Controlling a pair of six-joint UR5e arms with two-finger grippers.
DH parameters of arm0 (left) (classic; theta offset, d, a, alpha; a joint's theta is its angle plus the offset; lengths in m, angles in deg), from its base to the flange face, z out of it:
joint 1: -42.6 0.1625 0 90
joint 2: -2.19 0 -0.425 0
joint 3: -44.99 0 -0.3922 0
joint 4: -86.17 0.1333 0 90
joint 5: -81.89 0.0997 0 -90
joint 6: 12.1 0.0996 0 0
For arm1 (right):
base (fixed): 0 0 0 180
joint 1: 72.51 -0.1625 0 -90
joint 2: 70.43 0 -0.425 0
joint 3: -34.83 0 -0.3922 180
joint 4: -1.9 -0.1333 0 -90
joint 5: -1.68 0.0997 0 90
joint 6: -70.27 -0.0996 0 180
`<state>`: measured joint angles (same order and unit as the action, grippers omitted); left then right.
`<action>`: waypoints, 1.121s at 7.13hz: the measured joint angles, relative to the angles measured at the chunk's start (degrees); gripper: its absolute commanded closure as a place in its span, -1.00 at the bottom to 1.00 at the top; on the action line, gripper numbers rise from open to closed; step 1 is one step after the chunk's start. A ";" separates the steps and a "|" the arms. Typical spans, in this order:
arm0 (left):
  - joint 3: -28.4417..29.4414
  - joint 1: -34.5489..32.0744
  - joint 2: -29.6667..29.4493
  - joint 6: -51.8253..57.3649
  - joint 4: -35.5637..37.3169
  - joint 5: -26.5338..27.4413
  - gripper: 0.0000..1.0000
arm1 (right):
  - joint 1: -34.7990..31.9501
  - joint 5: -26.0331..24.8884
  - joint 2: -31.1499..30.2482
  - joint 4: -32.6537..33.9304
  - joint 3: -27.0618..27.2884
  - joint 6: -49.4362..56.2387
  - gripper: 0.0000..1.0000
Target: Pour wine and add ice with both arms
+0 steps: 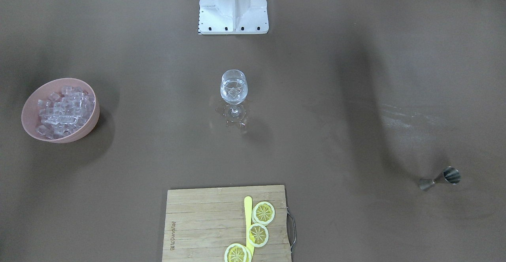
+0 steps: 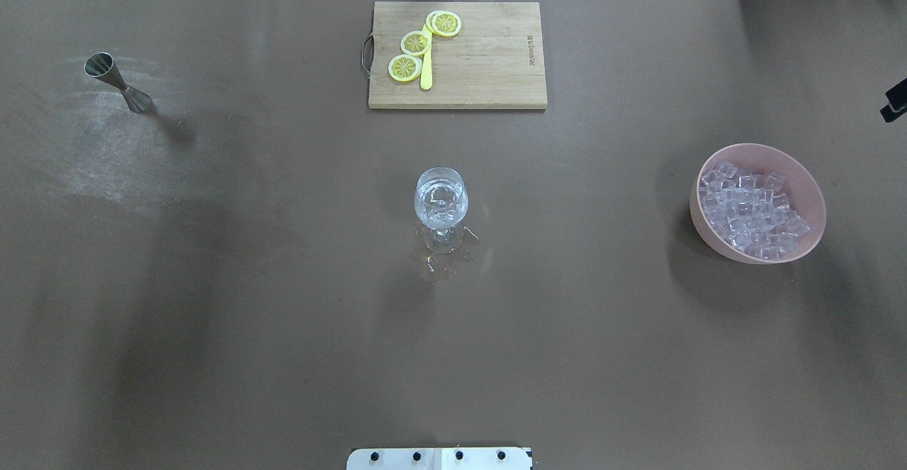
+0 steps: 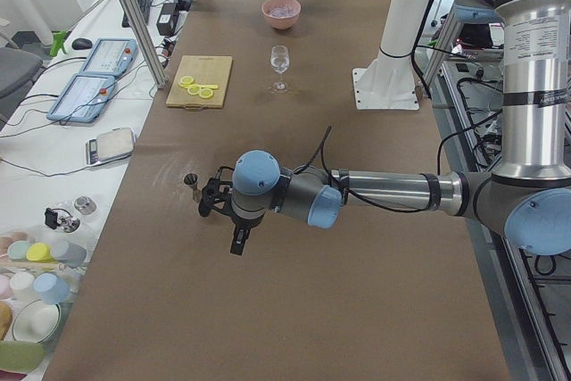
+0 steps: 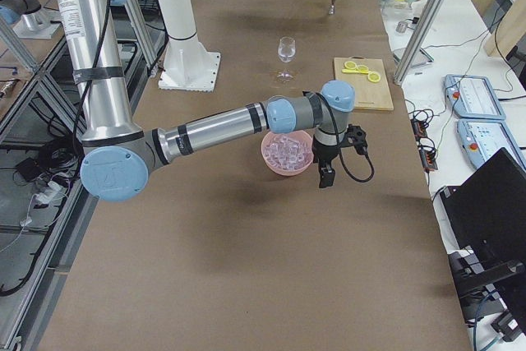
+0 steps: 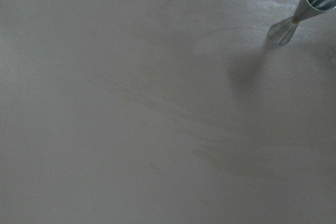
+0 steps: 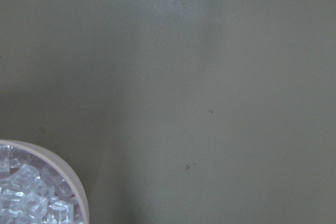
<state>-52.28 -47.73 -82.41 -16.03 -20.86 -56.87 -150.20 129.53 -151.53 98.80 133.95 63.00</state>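
On the brown table (image 2: 283, 328), at the far left, a small steel double-cone measuring cup (image 2: 117, 81) is seen standing. The black left pincer (image 3: 238, 243) is held above the table near it; whether its jaws are wide or narrow cannot be told. In the middle a clear stemmed wine glass (image 2: 441, 204) is stood upright, with clear contents inside and wet glints around its foot. Beyond it a wooden cutting board (image 2: 482, 59) is laid with yellow lemon slices (image 2: 415, 42). At the right the heaped clear ice cubes (image 2: 751, 215) are held in a round pink bowl (image 2: 813, 193). The black right pincer (image 4: 326, 177) is hung just beside that bowl, and its opening cannot be told either.
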 measured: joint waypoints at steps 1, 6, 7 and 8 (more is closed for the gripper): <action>-0.12 0.08 0.09 0.03 0.01 -0.01 -0.95 | -0.10 0.06 -0.25 -0.24 0.13 0.04 -1.00; -0.38 0.15 0.32 0.06 0.24 0.91 -0.95 | -0.92 0.03 -1.97 -0.40 0.22 -0.34 -1.00; -0.54 0.15 0.43 0.06 0.27 0.87 -0.96 | -0.94 0.10 -3.02 -0.40 1.13 -0.39 -0.99; -0.52 0.26 0.51 0.07 0.32 0.81 -0.95 | -1.08 0.48 -4.17 -0.40 1.89 -0.37 -0.99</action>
<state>-52.80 -47.47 -81.90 -15.97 -20.54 -56.05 -151.28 130.01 -155.70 98.40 135.84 62.63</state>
